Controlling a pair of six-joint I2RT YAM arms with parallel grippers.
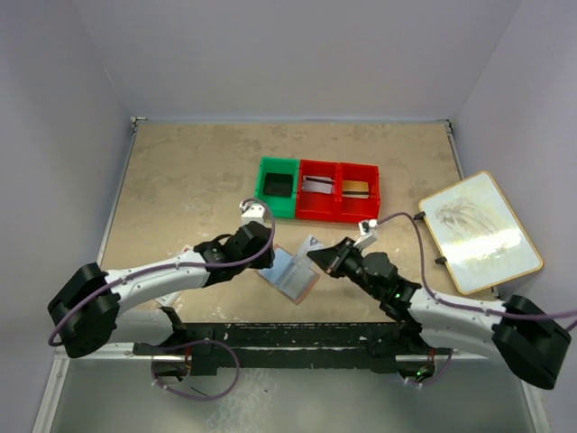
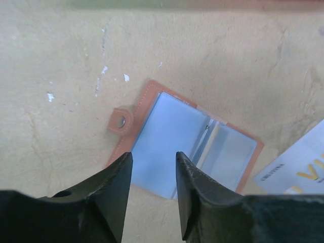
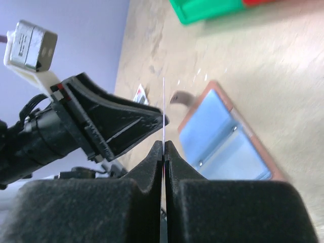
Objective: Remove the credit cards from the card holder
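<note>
Right gripper: jaws pressed together, pinching a thin credit card by its edge, beside the right side of the card holder. Left gripper: jaws spread, nothing between them, over the card holder's near-left edge. The card holder lies open and flat between both grippers. Table bare to the left. Green bin and red bins stand farther back, apart.

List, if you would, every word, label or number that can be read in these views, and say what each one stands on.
"VI": large gold letters on the card held by the right gripper; the rest is cut off by the picture's edge.
Small dark print on the same card: too blurred to read.
Card holder: no writing shows on it.
Top view: nothing there is large enough to read.
</note>
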